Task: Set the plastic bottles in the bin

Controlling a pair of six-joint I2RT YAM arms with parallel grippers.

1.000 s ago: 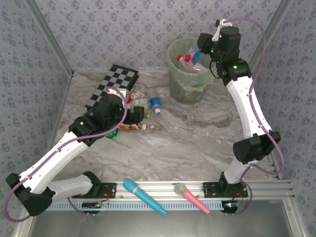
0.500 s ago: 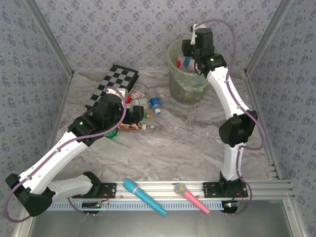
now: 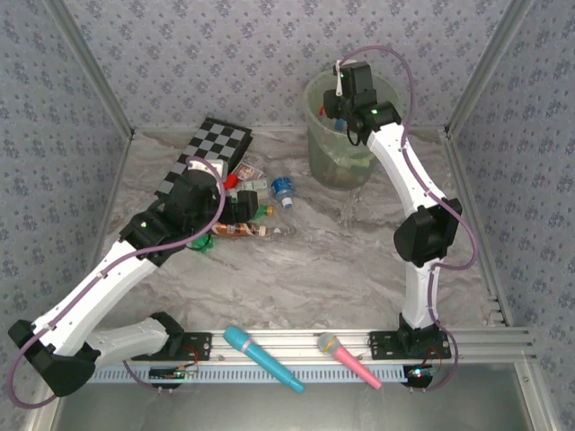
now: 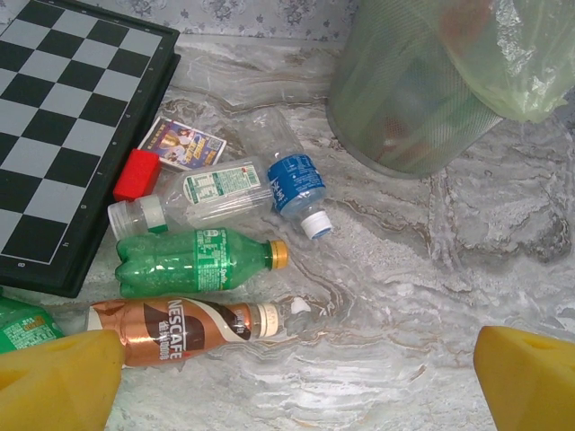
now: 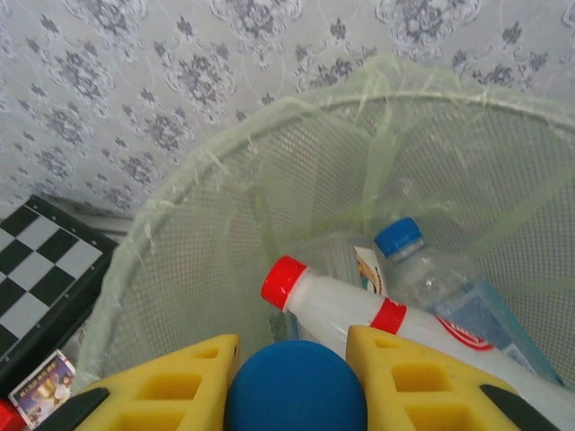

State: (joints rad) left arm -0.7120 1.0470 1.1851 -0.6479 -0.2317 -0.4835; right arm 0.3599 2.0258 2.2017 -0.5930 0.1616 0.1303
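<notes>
The right gripper (image 5: 293,355) hangs above the bin (image 5: 171,242), clamped on a blue-capped bottle (image 5: 295,395); release only once the cap sits well inside the rim, clear of the liner (image 4: 503,63). The left gripper (image 4: 292,377) hovers wide open over the bottles (image 4: 193,260) lying beside the bin.

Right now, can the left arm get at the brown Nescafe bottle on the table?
Probably yes. The left gripper hangs open well above the brown bottle, and nothing lies on it; only the green bottle lies close alongside.
</notes>
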